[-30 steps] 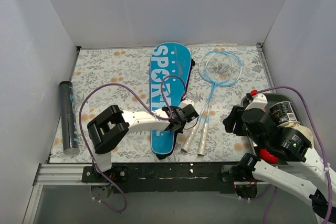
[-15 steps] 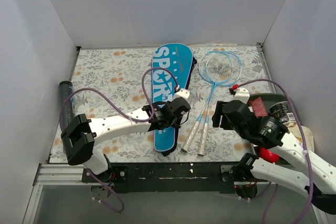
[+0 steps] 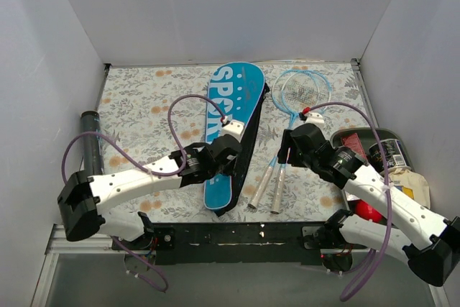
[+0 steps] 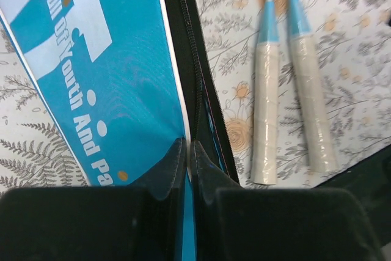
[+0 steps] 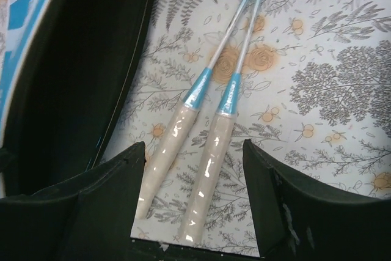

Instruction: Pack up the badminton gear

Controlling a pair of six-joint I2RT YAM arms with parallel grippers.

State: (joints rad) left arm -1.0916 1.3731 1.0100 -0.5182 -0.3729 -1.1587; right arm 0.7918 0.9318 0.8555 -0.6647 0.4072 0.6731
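The blue "SPORT" cover (image 3: 228,116) lies mid-table with its right edge lifted, and the black inside shows (image 5: 79,77). My left gripper (image 3: 227,150) is shut on the cover's upper flap at the zipper edge (image 4: 187,151). Two light-blue rackets (image 3: 302,91) lie right of the cover, their white handles (image 5: 204,169) side by side near the front edge. My right gripper (image 3: 286,150) is open above the handles, which lie between its fingers in the right wrist view (image 5: 194,157). The black tube (image 3: 92,150) lies at the far left. No shuttlecocks are in view.
A dark tray (image 3: 392,136) with a can and packets sits at the right edge. The red ball (image 3: 368,212) shows beneath my right arm. White walls enclose the table on three sides. Purple cables loop over the left side.
My left gripper has risen with the cover's flap, lifting the cover's right edge open. My right gripper has swung in from the tray to above the racket handles.
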